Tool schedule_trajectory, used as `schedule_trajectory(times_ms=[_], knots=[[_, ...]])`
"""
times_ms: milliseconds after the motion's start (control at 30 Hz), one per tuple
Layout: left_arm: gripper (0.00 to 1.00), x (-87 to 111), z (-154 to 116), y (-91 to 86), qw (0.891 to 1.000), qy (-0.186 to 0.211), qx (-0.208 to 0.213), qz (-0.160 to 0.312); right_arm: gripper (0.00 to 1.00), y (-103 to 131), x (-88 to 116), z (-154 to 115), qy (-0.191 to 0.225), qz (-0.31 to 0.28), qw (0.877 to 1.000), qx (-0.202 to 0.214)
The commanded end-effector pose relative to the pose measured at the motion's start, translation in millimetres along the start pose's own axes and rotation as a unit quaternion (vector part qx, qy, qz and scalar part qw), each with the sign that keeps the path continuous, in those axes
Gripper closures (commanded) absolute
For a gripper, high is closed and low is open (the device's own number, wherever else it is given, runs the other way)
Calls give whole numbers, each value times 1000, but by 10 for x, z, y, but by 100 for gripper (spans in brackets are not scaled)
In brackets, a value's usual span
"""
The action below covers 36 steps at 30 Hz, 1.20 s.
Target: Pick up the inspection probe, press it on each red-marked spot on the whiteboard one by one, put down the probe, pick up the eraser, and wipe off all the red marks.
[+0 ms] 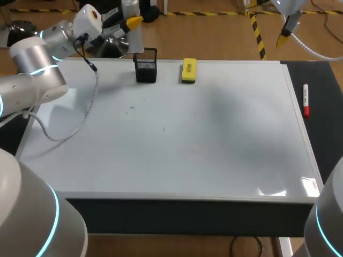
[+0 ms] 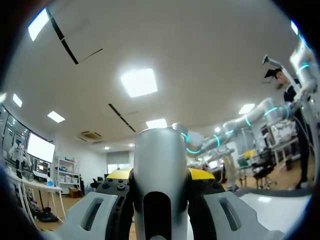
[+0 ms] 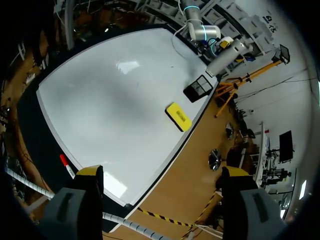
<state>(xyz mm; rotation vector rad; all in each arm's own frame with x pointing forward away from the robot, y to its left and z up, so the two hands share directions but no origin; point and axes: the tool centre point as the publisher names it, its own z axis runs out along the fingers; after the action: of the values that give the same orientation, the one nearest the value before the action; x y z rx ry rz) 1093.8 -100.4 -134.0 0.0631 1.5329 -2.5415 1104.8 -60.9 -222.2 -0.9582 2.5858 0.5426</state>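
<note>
Right gripper (image 3: 162,172) fingers stand wide apart, off the one whiteboard's (image 1: 187,139) 1 o'clock corner. Left gripper (image 1: 130,20), past its 11 o'clock corner, clamps the one inspection probe (image 2: 160,165). One eraser (image 1: 188,70) lies at 12 o'clock, one mesh holder (image 1: 146,67) just beside it, and one red marker (image 1: 306,100) off the board's edge at 2 o'clock.

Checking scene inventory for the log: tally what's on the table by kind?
Whiteboard: 1
Yellow eraser: 1
Black mesh holder: 1
Red-capped marker: 1
Total: 4
</note>
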Motion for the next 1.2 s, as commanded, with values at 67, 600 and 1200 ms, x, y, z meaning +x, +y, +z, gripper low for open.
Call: schedule_trajectory(times_ms=[67, 600, 1200], knots=[[100, -55, 70, 117, 998, 54, 9, -7, 0, -3, 0, -7, 2, -1, 1000, 1], [100, -43, 129, 420, 998, 63, 2, -28, 0, -3, 0, -7, 2, -1, 1000, 1], [100, -47, -30, 757, 998, 49, -17, -47, 0, -3, 0, -7, 2, -1, 1000, 1]])
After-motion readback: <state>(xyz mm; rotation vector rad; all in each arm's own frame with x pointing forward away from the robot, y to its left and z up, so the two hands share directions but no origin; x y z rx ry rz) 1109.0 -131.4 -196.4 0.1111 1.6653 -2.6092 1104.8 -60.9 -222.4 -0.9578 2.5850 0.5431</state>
